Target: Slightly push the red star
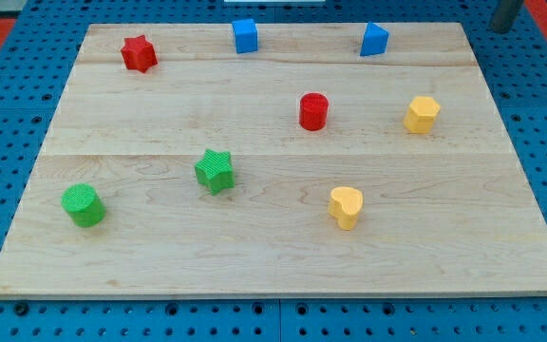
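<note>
The red star [139, 53] lies near the board's top left corner. My tip [504, 29] shows at the view's top right, just beyond the board's top right corner, far to the right of the red star. The nearest block to the tip is the blue triangular block [374, 40]. Nothing touches the red star.
On the wooden board [273, 256]: a blue cube [245, 36] at top centre, a red cylinder [312, 111] in the middle, a yellow hexagon block [423, 114] at right, a green star [215, 171], a green cylinder [84, 205] at lower left, a yellow heart block [346, 206].
</note>
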